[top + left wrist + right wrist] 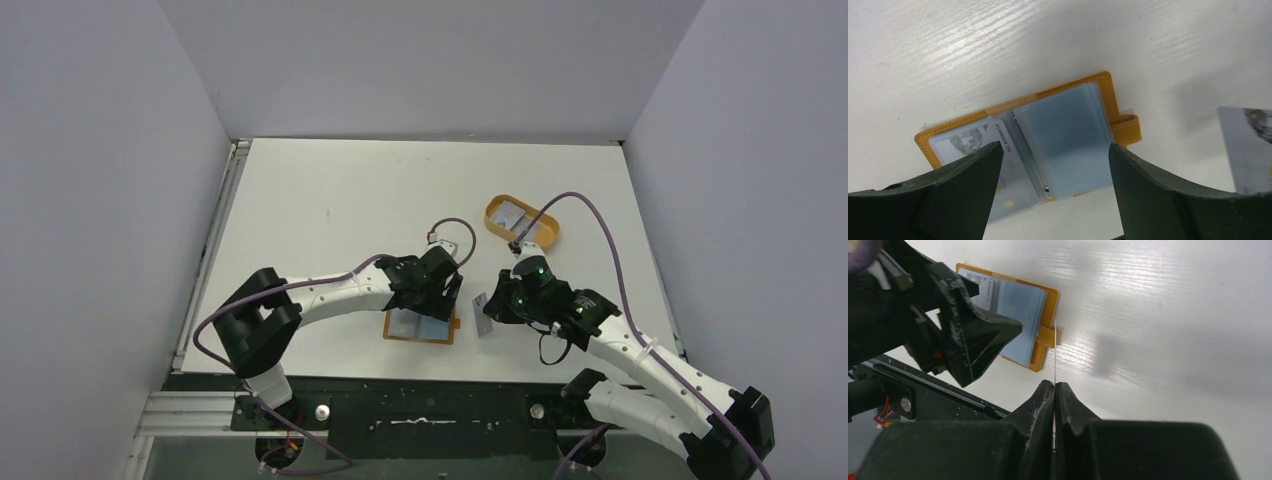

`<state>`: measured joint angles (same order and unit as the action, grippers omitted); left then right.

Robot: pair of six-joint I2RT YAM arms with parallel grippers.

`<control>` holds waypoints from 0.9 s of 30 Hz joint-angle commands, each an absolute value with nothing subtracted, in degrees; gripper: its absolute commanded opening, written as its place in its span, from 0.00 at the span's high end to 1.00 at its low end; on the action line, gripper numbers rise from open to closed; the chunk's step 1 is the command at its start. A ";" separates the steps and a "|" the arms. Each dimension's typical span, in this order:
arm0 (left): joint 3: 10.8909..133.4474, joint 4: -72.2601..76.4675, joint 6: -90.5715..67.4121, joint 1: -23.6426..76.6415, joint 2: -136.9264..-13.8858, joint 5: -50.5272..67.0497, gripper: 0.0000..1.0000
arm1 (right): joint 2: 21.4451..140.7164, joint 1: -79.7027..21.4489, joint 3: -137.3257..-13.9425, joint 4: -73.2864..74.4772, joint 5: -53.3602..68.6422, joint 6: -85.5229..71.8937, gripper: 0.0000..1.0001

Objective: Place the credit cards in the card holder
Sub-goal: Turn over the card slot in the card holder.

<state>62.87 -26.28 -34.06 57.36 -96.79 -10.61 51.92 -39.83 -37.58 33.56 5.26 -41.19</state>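
- 1 credit card [1248,150] sits pinched in the right claw [1054,385], card holder [425,330] just ahead.
- Left claw [1053,155] spread above it (empty sleeve [1068,135] beneath); next, slide card in.

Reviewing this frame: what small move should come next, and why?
Probably ease the right gripper toward the empty tab-side sleeve of the card holder: it pinches a credit card edge-on just beside the tab, the other sleeve already shows another card, and the open left gripper hovers above the holder.

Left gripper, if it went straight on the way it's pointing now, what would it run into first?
The open card holder: the left gripper points down at its blue-grey inside, which it would probably touch before the table.
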 commanded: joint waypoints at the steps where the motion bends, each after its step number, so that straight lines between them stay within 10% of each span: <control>1: 65.99 -28.28 -30.54 58.23 -99.45 -15.52 0.24 | 50.23 -40.19 -38.06 32.76 3.61 -41.23 1.00; 11: 66.54 -30.70 -31.87 58.86 -105.69 -18.80 0.30 | 48.89 -40.19 -37.27 32.80 3.31 -41.30 1.00; 27: 62.04 -28.70 -35.16 58.66 -103.70 -18.72 0.77 | 55.35 -40.78 -35.62 23.75 13.43 -43.69 1.00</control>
